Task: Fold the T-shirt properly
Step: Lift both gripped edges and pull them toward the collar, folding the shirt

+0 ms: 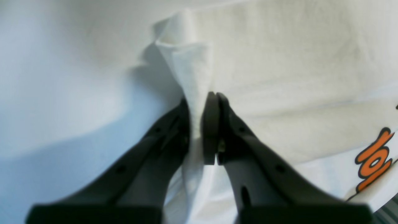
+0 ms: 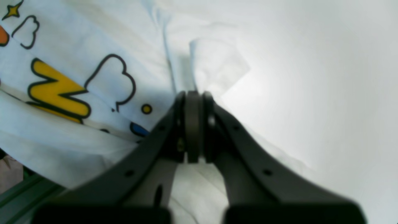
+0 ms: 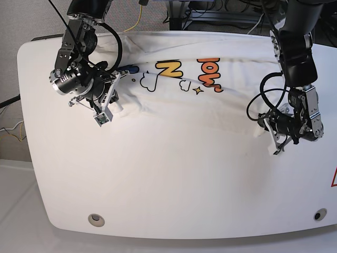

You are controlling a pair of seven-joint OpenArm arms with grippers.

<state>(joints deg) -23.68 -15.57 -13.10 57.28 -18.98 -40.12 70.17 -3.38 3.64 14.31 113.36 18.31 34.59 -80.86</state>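
The white soft cotton T-shirt with the blue, yellow and orange cartoon-letter print (image 3: 174, 100) is spread across the far half of the white glossy tabletop (image 3: 174, 184), print side up, its far edge hanging over the table's back rim. In the left wrist view, the left gripper (image 1: 201, 124) is seen clamped on a pinched ridge of plain white cloth, with the orange lettering off to one side; a corner of fabric stands up just past the fingertips. The right gripper (image 2: 192, 124) is seen with its jaws pressed together; a small flap of cloth pokes out just beyond the tips, so a thin pinch of the shirt edge is judged likely, though cloth between the pads is not clearly visible. Both grips are placed at opposite side edges of the shirt, beside the print, which is judged to be the setup for lifting the two sides together and carrying one fold across the body. The cloth between the arms is drawn fairly straight, with only long creases. No containers are in view; nothing is held in anything.
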